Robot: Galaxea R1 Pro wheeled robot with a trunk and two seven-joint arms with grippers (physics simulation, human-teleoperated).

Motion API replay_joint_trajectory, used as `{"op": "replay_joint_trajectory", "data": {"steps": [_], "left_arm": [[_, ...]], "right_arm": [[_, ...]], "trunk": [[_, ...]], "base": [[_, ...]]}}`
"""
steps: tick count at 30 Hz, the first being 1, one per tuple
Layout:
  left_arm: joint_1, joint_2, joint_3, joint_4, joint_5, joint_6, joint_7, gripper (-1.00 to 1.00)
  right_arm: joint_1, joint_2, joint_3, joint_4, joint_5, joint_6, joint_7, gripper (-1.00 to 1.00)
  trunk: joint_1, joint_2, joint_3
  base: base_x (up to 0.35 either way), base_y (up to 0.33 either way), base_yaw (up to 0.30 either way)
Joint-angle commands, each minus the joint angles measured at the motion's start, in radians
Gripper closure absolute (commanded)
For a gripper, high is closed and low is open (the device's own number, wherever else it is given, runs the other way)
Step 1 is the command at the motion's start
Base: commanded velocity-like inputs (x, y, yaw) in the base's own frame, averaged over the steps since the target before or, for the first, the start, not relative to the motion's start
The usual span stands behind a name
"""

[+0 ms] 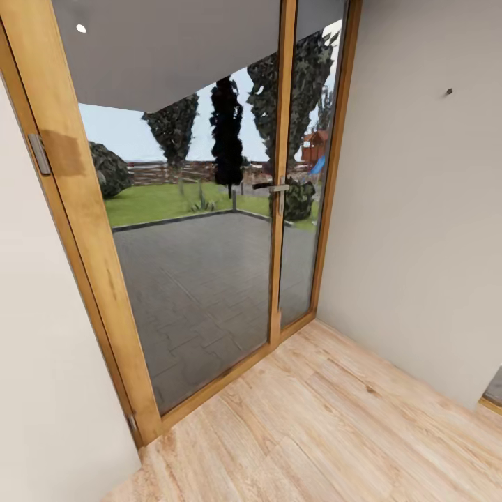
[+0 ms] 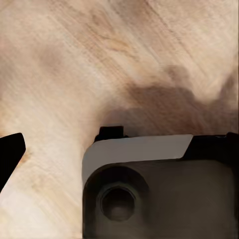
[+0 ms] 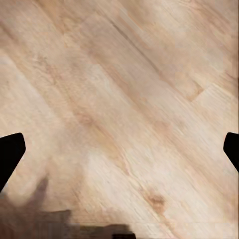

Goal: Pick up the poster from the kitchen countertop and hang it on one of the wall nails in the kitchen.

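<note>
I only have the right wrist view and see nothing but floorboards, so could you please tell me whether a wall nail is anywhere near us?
Observer: Yes, in the head view one wall nail sticks out high up on the pale wall to the right.
Operator: Thank you. What stands straight ahead?
Observer: A wood-framed glass door, with a paved patio and a garden behind it.

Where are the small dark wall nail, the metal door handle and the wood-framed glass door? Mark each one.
Small dark wall nail [image 1: 449,91]: head view, on its round head.
Metal door handle [image 1: 278,188]: head view, on the horizontal lever.
Wood-framed glass door [image 1: 195,265]: head view, on the large glass pane.
</note>
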Motion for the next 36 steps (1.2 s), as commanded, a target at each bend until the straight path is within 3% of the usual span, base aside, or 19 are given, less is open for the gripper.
{"op": "replay_joint_trajectory", "data": {"steps": [1, 18, 36], "left_arm": [[0.001, 0.005, 0.001, -0.187, -0.001, -0.002, 0.000, -1.00], [0.002, 0.018, 0.004, -0.168, 0.001, -0.004, 0.000, -1.00], [0.002, 0.016, 0.004, -0.165, 0.001, -0.004, 0.000, -1.00]], "right_arm": [[0.003, -0.002, 0.000, -0.048, 0.000, -0.005, -0.001, -1.00], [0.009, -0.004, 0.003, -0.046, 0.005, -0.003, 0.000, -1.00], [0.009, -0.004, 0.004, -0.035, 0.005, -0.002, 0.000, -1.00]], "trunk": [[0.000, -0.001, -0.001], [0.000, -0.001, -0.001], [0.000, -0.001, -0.001]], "base": [[0.000, 0.000, 0.000], [0.000, 0.000, -0.004], [0.000, 0.000, -0.237]]}}
